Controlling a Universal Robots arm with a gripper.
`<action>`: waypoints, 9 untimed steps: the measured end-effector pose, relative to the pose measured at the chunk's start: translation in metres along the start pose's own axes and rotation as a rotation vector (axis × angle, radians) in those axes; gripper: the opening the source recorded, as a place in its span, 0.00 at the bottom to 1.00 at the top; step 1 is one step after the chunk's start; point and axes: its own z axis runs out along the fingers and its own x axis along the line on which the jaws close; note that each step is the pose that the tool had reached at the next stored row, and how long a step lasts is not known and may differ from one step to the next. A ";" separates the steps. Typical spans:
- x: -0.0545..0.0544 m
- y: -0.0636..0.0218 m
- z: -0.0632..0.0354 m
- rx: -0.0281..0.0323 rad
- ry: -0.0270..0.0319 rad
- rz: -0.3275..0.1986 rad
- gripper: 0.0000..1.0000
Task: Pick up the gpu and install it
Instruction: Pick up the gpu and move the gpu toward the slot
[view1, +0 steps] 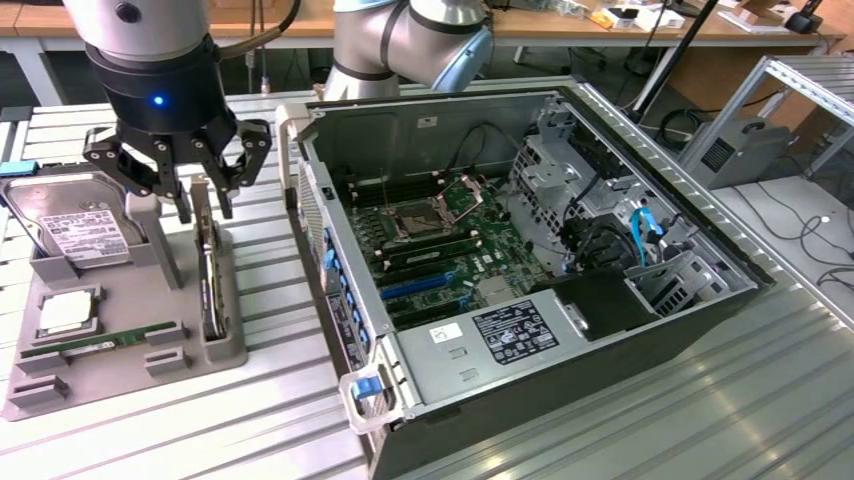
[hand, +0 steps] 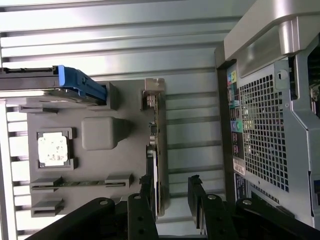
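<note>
Hand (view1: 203, 200) downward, fingers (hand: 196, 200) wide apart, arm (view1: 150, 60) upright.

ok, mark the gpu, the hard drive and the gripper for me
gpu (view1: 210, 275), exterior view, top edge of the upright card, mid-length.
hard drive (view1: 83, 238), exterior view, its white label.
gripper (hand: 170, 182), wrist view, midway between its open fingertips.

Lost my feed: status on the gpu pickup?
Gripper open, over gpu. Gpu on edge in holder, not gripped. Hard drive alongside, apart.
</note>
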 end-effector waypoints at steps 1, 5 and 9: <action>0.000 0.0000 0.0005 0.0000 0.0000 0.000 0.42; 0.000 -0.0001 0.0022 0.0001 0.0001 0.000 0.42; 0.000 -0.0003 0.0040 0.0000 0.0000 0.000 0.42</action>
